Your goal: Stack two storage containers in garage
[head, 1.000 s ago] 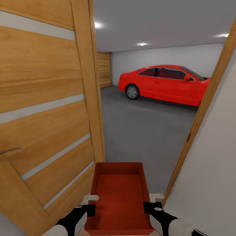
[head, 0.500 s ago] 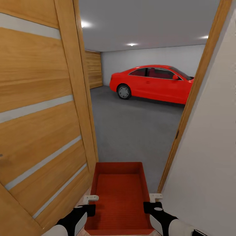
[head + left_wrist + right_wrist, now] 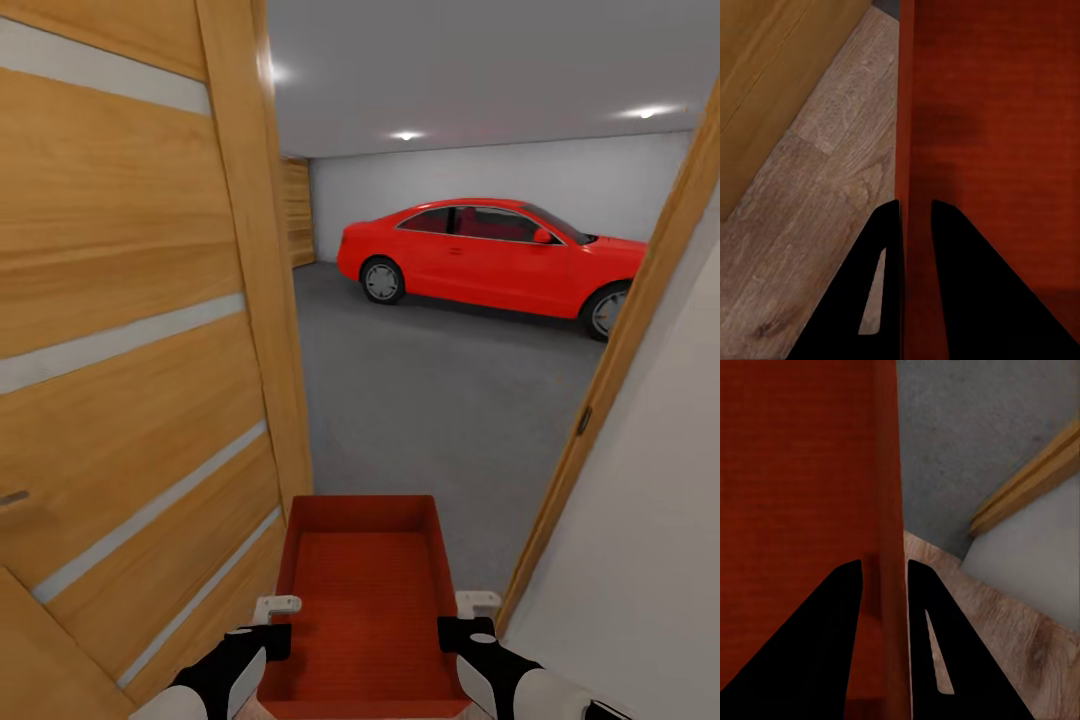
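The storage container (image 3: 362, 600) hangs between both grippers, left gripper (image 3: 916, 214) and right gripper (image 3: 883, 570) each pinched onto a side wall, its long axis pointing ahead through the doorway (image 3: 610, 400) toward the garage floor (image 3: 440, 390).

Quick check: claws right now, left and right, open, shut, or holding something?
Left claw: shut on the left wall of the storage container.
Right claw: shut on the same container's right wall.

Dark grey garage floor (image 3: 430, 400) carries a red car (image 3: 490, 255) standing well back by the far wall
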Motion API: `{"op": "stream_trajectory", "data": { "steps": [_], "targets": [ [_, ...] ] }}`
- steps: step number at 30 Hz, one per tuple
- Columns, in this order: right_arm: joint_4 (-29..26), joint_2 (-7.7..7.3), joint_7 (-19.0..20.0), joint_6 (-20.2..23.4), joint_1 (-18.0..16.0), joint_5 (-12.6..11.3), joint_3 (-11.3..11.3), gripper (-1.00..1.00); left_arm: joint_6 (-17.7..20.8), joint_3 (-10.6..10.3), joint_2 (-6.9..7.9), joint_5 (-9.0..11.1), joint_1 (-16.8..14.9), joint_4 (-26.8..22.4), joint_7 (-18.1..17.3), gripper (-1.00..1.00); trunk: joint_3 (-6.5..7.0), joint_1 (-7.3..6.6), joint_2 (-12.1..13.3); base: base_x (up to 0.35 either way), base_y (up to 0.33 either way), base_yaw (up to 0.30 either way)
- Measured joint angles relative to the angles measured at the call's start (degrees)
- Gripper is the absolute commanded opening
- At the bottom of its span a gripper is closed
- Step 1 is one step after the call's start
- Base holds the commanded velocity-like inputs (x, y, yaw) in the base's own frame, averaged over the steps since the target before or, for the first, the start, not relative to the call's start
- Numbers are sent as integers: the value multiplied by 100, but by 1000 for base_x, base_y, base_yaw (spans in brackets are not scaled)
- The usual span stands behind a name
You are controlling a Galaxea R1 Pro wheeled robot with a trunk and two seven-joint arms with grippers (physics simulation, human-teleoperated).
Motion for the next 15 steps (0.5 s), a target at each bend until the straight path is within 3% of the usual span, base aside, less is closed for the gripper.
{"op": "stream_trajectory", "data": {
  "steps": [11,15],
  "targets": [
    [-12,-6,-3,-2,3,2,0,-100,-7,-3,0,4,0,2,0,-100,0,0,0,147,273,0],
    [-31,-15,-11,-5,1,7,6,-100,-25,1,0,8,0,5,-5,-100,0,1,0,47,65,-58]
  ]
}}
